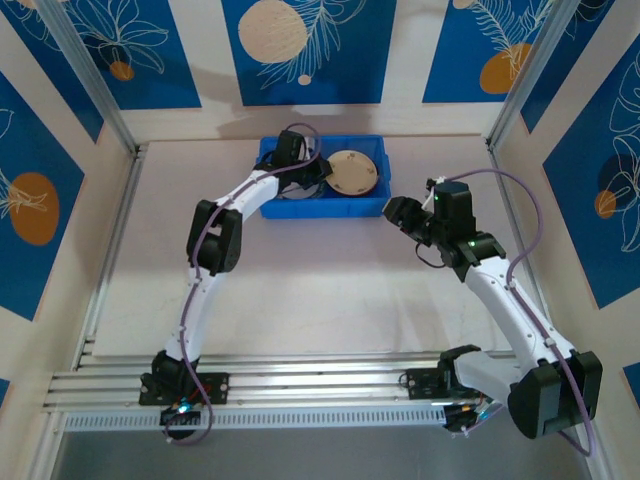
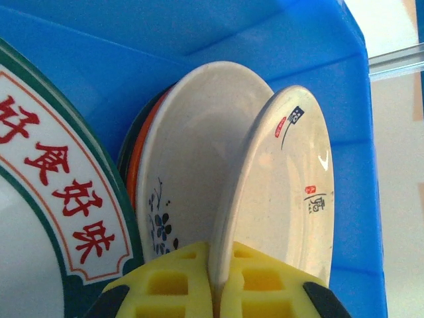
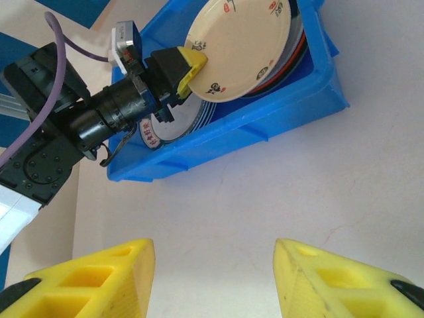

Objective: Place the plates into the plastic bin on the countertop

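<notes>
Bright blue rectangular plastic bin (image 1: 330,212) sat at the far edge, centre, of the pale countertop (image 1: 330,290). Left gripper (image 2: 213,278) pinched the rim of a round cream plate (image 2: 291,192), tilted inside the bin. Stacked plates (image 2: 185,165) behind were mostly hidden. A green-rimmed white plate (image 2: 53,199) was cut off. Right gripper (image 3: 215,265) was spread over bare countertop off the bin's right end.

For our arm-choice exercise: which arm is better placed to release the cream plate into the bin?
Left: left gripper pinches the cream plate inside the bin; right gripper hangs open outside.

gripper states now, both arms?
left gripper: shut on the cream plate rim, inside the blue bin.
right gripper: open, empty, over the countertop.
</notes>
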Available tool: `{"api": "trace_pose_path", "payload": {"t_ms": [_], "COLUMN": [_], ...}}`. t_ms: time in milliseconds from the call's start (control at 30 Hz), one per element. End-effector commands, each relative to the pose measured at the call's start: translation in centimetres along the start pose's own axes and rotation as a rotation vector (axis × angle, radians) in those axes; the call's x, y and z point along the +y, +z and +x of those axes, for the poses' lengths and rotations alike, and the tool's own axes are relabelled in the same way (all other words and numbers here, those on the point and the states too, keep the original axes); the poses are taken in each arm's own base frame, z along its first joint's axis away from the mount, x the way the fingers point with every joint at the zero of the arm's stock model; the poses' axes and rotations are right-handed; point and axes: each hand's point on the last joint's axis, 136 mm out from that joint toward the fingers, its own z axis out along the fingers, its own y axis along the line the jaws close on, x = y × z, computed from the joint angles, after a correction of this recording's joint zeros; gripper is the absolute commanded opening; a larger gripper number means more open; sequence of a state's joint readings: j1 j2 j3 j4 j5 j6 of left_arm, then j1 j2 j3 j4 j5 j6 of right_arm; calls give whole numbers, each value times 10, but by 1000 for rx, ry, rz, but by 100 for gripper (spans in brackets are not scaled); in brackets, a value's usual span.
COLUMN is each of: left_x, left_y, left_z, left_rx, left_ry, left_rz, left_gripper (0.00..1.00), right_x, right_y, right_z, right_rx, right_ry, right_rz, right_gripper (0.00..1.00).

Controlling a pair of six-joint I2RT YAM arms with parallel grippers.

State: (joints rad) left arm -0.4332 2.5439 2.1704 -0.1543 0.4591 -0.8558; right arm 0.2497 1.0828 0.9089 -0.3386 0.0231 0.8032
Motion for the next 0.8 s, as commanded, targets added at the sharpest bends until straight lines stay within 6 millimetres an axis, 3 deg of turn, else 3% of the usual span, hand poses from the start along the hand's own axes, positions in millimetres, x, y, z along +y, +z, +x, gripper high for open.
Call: {"api": "trace_pose_path", "payload": {"t_ms": [0, 67, 233, 300, 600, 767], "left_x": [-12, -13, -17, -17, -16, -12], "left_y": [4, 6, 9, 8, -5, -8], "left_z": [0, -1, -6, -10, -30, -29], "left_rx": [-13, -14, -24, -35, -103, -101], "left_ry": [27, 23, 40, 55, 123, 130], "left_rz": [-1, -2, -16, -45, -155, -186], "left_gripper": [0, 3, 32, 39, 53, 53], "right_x": [6, 7, 11, 10, 12, 15], "right_y": [1, 3, 8, 9, 11, 16], "right_z": [-7, -8, -9, -9, -11, -13], "right_rx": [-10, -3, 5, 5, 1, 9], "right_ry": [-30, -33, -37, -38, -46, -50], "right_rz": [0, -2, -11, -6, -5, -10], "right_gripper": [51, 51, 52, 51, 51, 51]}}
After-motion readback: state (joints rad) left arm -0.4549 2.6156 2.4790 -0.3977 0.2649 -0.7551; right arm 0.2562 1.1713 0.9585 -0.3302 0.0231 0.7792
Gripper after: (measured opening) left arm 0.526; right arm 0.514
